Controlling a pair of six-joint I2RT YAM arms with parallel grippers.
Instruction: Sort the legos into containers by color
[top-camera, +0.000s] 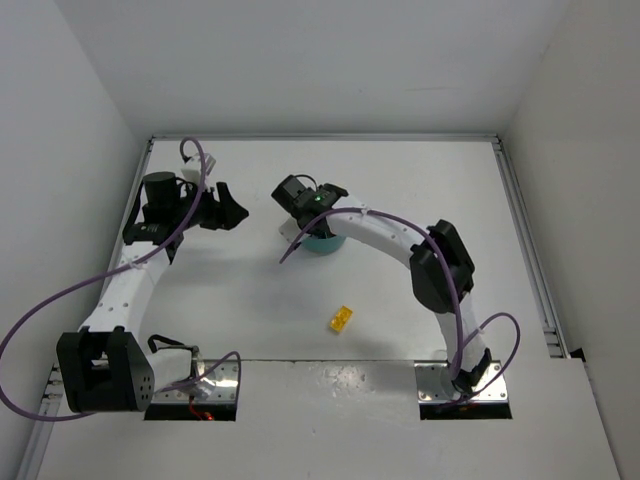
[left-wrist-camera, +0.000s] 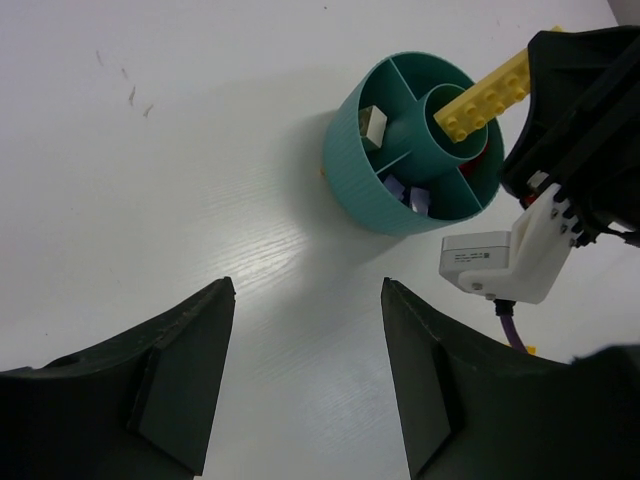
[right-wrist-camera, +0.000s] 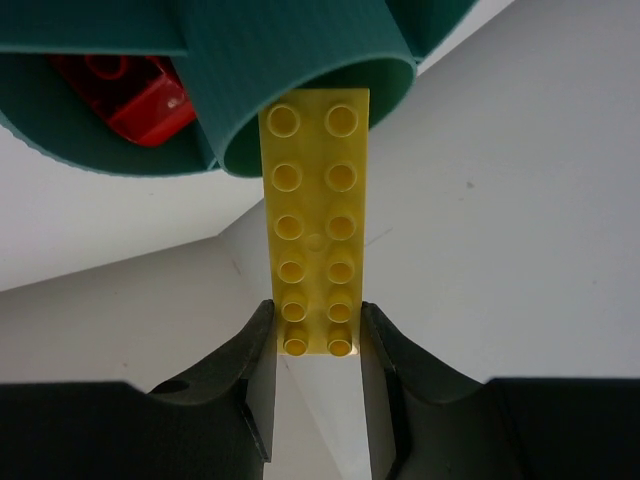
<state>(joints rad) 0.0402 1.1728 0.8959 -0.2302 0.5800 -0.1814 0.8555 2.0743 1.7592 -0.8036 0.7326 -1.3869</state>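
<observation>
White table (top-camera: 250, 290) lies under everything, with plain white walls around it.

Start at the right gripper (right-wrist-camera: 318, 335). Its two black fingers pinch the near end of a long yellow lego plate (right-wrist-camera: 314, 210), one finger on each side. The plate sticks straight out in front of the fingers. Its far end is right at the mouth of the round middle cup (left-wrist-camera: 425, 105) of the teal dish (left-wrist-camera: 355, 170). I cannot tell if it touches the rim.

Just left of the plate's tip, a red lego (right-wrist-camera: 120, 85) lies in one curved part of the dish. Farther round the ring, an off-white lego (left-wrist-camera: 375, 123) sits in another part, and purple legos (left-wrist-camera: 400, 190) sit in one more.

The left gripper (left-wrist-camera: 307, 300) hangs well off to the side of the dish. Its fingers are spread wide and hold nothing.

Far behind the right gripper, back toward the arm bases, a small yellow lego (top-camera: 341, 319) lies alone on the table.

I think the step now is dropping the yellow plate into the middle cup. The plate looks long for the cup, so next the gripper should tip it more on end over the hole, then let go. After that, the small yellow one needs picking up.
</observation>
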